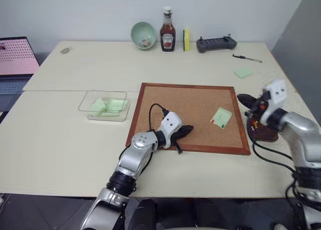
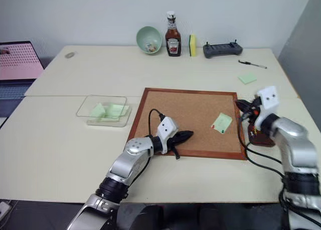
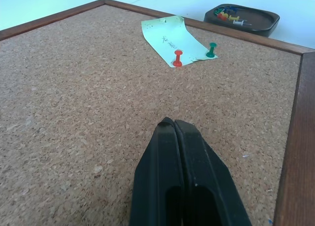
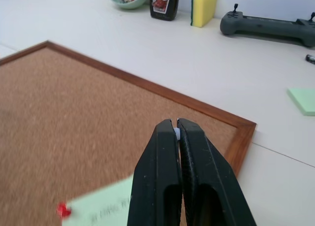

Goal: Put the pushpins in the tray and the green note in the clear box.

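Table (image 1: 75,140): pale top carrying everything, with the corkboard as the landmark near its middle
Corkboard (image 1: 190,107): flat square in a wooden frame, lying in front of the robot so both arms can reach over it
Clear box (image 1: 104,105): just beside the corkboard's left edge, already holding a few pale green slips, so it looks like the drop point for notes
Left gripper (image 1: 184,131): low over the corkboard's near part, fingers pressed together with nothing between them, pointing across the cork toward the note; I judge it is waiting its turn
Right gripper (image 1: 249,100): raised above the corkboard's right edge, over the tray; fingers pressed together, and in the right wrist view a tiny pale speck sits at the tips, perhaps a pin, though I cannot tell
Tray (image 3: 246,19): dark dish just off the corkboard's right edge, close enough for short trips; several coloured pins already lie in it
Green note (image 1: 221,117): on the corkboard's right part, not yet freed, its near end fixed to the cork
Pushpins (image 3: 177,58): a red and a green one stand upright in that end of the note; both probably must come out before the note can go across to the box
Spare green pad (image 1: 243,72): on the table beyond the corkboard's far right corner, no part of the job
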Tool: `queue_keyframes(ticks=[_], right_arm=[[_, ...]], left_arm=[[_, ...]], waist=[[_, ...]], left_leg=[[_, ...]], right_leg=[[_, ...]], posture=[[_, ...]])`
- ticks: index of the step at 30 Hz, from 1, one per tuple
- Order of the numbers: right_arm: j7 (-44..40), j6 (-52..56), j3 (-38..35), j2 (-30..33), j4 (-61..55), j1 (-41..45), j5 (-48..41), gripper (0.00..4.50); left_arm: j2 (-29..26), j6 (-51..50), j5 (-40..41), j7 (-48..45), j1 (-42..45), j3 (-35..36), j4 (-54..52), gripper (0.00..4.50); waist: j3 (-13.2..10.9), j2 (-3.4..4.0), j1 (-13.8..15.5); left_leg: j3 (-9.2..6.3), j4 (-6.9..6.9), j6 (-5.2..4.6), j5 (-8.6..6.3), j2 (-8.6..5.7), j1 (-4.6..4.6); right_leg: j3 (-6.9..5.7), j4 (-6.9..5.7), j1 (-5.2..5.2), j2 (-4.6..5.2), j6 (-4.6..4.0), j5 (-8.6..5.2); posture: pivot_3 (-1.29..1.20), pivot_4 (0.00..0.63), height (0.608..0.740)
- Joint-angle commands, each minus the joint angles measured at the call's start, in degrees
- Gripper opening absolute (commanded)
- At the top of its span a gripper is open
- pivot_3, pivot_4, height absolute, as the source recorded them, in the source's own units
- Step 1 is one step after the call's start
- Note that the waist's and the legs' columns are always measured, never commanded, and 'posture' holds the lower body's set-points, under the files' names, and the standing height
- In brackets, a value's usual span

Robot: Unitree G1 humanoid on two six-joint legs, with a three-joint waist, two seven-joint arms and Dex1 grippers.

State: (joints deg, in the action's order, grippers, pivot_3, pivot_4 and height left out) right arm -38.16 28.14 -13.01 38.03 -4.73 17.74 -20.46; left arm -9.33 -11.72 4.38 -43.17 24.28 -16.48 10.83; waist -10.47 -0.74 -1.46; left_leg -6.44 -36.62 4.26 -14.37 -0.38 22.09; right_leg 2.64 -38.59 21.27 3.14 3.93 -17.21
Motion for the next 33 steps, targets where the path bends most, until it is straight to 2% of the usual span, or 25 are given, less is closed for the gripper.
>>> queue_keyframes(ticks=[1, 5, 12, 24, 33], right_arm=[[-4.39, -2.32, -3.75, 6.93, -6.22, -7.95, 1.84, 0.04], [-4.50, -2.66, -4.34, 11.45, -5.88, -13.21, 4.94, 0.04], [-4.07, 0.90, -3.42, 14.48, -3.62, -14.84, 7.06, 0.04], [-3.20, 3.37, -0.16, 13.91, -0.44, -9.65, 8.16, 2.38], [-4.57, 3.80, -0.08, 15.77, 0.09, -10.64, 8.88, 4.11]], left_arm=[[-0.42, -0.90, -0.66, -0.94, -1.46, -1.56, 3.23, 0.00], [-0.57, -0.61, -0.52, -1.19, -0.82, -1.42, 3.96, 0.00], [-0.56, -0.21, -0.65, -1.75, -0.93, -2.12, 3.96, 0.00], [-0.49, -0.17, -0.83, -2.21, -0.98, -2.34, 3.67, 0.00], [-0.52, 0.22, -0.90, -2.51, -0.49, -2.16, 4.61, 0.00]], waist=[[0.00, 0.01, -0.09], [0.11, 0.18, -0.47], [0.21, 0.35, -0.30], [0.22, 0.35, -0.24], [0.22, 0.35, -0.24]], left_leg=[[0.00, 0.00, -0.01, 0.00, -0.01, 0.00], [0.10, -0.02, -0.02, -0.01, 0.03, -0.19], [0.11, -0.03, -0.01, -0.01, 0.01, -0.19], [0.09, -0.03, -0.01, -0.01, 0.00, -0.17], [0.08, -0.02, -0.01, -0.01, 0.00, -0.17]], right_leg=[[0.00, 0.02, -0.01, 0.00, 0.00, 0.00], [0.05, 0.03, -0.16, 0.00, 0.06, -0.03], [0.07, 0.02, -0.19, 0.00, 0.14, -0.07], [0.06, 0.05, -0.19, 0.01, 0.14, -0.07], [0.05, 0.06, -0.18, 0.01, 0.14, -0.07]], posture=[[0.00, 0.150, 0.740], [0.00, 0.150, 0.740], [0.00, 0.150, 0.740], [0.00, 0.150, 0.740], [0.00, 0.150, 0.740]])
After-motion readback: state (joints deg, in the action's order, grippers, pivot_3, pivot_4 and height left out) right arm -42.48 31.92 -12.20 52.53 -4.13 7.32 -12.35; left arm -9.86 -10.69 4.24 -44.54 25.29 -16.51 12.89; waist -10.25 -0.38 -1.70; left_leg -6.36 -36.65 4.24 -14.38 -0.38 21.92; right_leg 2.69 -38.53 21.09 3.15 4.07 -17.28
